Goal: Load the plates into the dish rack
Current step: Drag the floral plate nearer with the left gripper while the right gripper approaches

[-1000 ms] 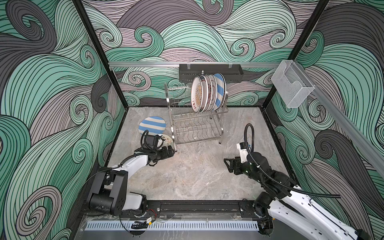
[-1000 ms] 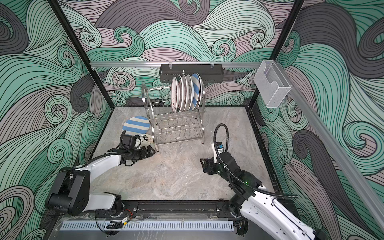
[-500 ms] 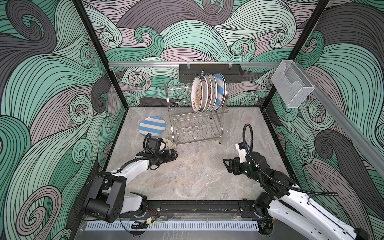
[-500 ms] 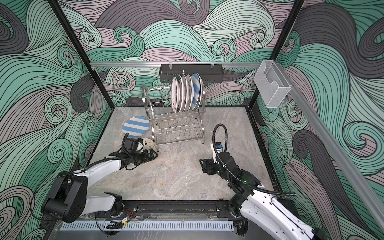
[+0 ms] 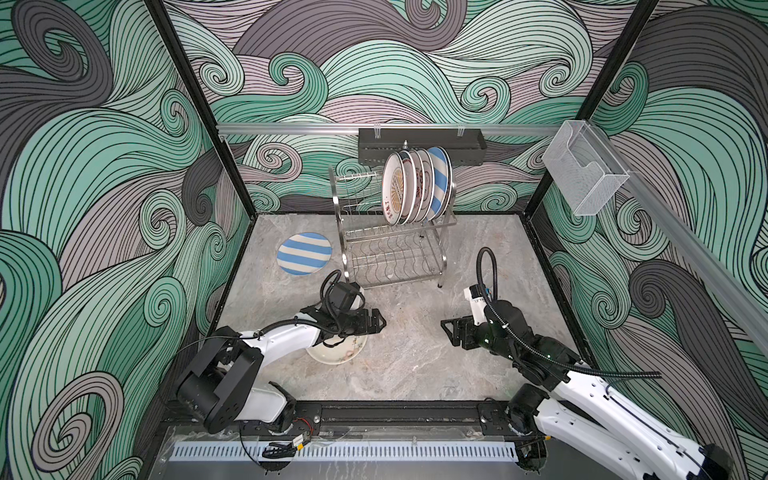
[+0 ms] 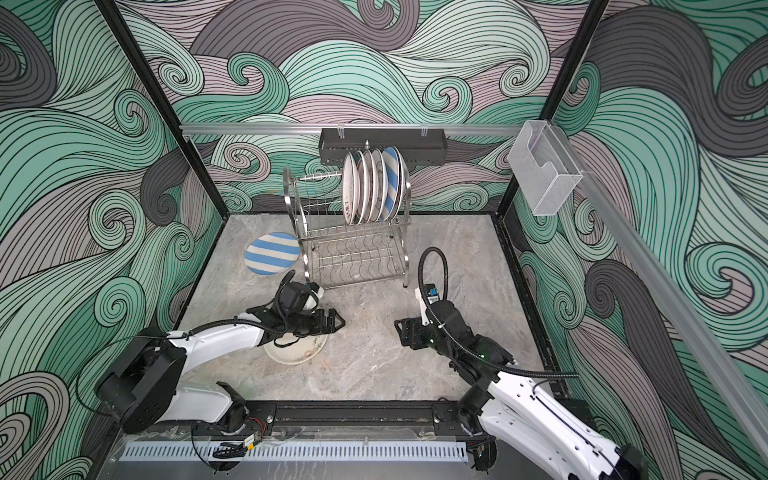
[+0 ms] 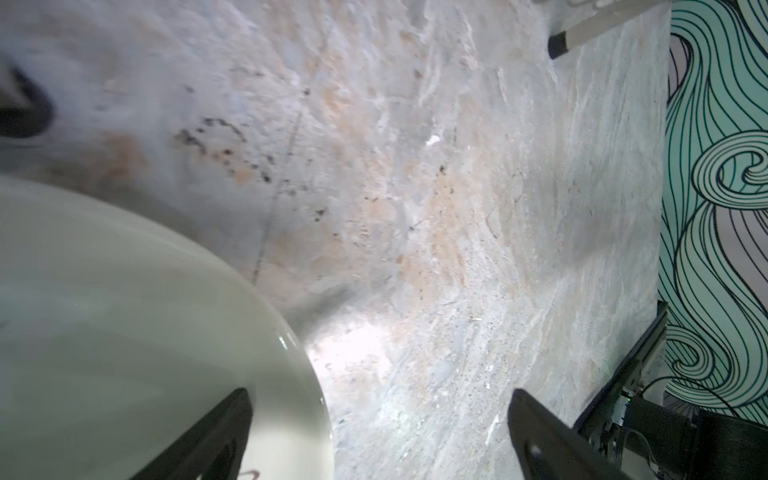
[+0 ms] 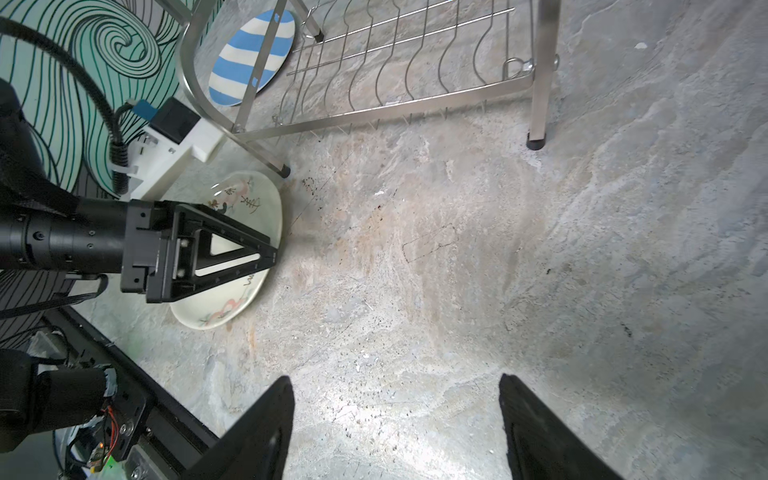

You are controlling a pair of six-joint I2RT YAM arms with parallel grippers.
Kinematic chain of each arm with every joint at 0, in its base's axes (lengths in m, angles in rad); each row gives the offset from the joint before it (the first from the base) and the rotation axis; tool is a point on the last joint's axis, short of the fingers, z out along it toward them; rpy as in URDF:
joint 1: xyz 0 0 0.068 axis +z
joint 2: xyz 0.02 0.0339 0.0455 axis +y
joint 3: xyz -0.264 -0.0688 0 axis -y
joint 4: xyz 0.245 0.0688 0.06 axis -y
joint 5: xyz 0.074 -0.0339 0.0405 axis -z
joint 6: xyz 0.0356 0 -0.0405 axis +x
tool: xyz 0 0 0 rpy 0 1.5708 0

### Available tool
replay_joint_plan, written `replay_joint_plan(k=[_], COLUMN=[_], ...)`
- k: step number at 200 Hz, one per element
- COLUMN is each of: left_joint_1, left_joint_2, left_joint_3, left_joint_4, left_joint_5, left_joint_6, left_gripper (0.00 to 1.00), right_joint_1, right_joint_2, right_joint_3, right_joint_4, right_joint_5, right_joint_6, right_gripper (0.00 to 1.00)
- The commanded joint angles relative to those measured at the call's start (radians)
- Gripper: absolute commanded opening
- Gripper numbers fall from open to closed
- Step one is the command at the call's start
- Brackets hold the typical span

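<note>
The left jaws hang wide open and empty over the cream plate, which sits on the bench, low and left of middle in both top views. Pinch its rim tight, then lift slowly to the dish rack. The right jaws are open and empty.

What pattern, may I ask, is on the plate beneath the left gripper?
The plate is cream with pink and dark brush-drawn motifs; clearest in the right wrist view.
</note>
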Motion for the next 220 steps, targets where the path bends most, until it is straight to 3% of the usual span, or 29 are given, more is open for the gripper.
replay_joint_plan(k=[1, 20, 41, 81, 102, 125, 220], left_joint_1=[-0.030, -0.025, 0.007, 0.181, 0.275, 0.310, 0.333], left_joint_2=[0.015, -0.093, -0.214, -0.381, -0.454, -0.490, -0.312], left_joint_3=[0.058, 0.087, 0.095, -0.060, -0.135, -0.185, -0.173], left_joint_4=[-0.099, -0.250, -0.389, -0.350, -0.328, -0.292, -0.252], left_joint_5=[0.006, -0.139, -0.271, -0.370, -0.380, -0.375, -0.199], left_joint_6=[-0.008, 0.010, 0.048, 0.042, 0.032, 0.034, 0.042], left_gripper=[0.99, 0.99, 0.99, 0.99, 0.99, 0.99, 0.99], right_joint_1=[-0.005, -0.001, 0.018, 0.108, 0.166, 0.199, 0.237], right_joint_2=[0.054, 0.141, 0.227, 0.406, 0.522, 0.633, 0.959], right_joint_3=[-0.037, -0.051, -0.050, -0.024, -0.003, 0.025, 0.153], right_joint_4=[0.114, 0.207, 0.285, 0.465, 0.581, 0.668, 0.821], right_joint_5=[-0.144, -0.261, -0.282, -0.237, -0.223, -0.208, -0.284], right_joint_6=[0.016, 0.032, 0.044, 0.103, 0.135, 0.151, 0.188], right_gripper=[0.78, 0.77, 0.77, 0.75, 0.73, 0.72, 0.67])
